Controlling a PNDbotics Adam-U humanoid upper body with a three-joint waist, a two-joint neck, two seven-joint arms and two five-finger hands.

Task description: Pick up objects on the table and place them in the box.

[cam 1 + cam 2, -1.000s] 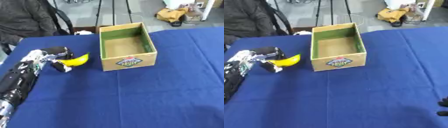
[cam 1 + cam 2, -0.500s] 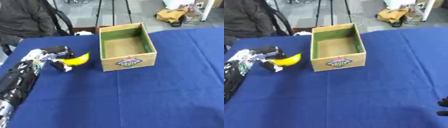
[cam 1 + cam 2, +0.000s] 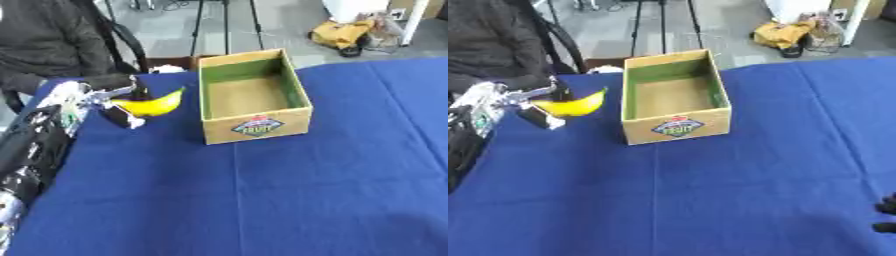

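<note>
While held off the blue worktop [image 3: 262, 200], banana [image 3: 150, 105]: yellow, curved, one tip raised toward the box [image 3: 254, 97], other end inside the left hand [image 3: 105, 97]. Left hand: at the left side of the worktop, fingers and thumb curled round the banana's near end. Left arm: black with silver parts, entering from the lower left edge and running up along the worktop's left border.

Box: open-topped cardboard, green inner walls, brown floor, printed label on the near face. Position: upright on the worktop, behind centre, just to the right of the banana, not touching it. Interior: nothing visible inside.

Right hand [image 3: 886, 216]: visible only in the right eye view, at the lower right edge, well apart from the box. Only dark fingertips in view; hand open.

Worktop covering: blue cloth with fold creases running toward the near edge.
</note>
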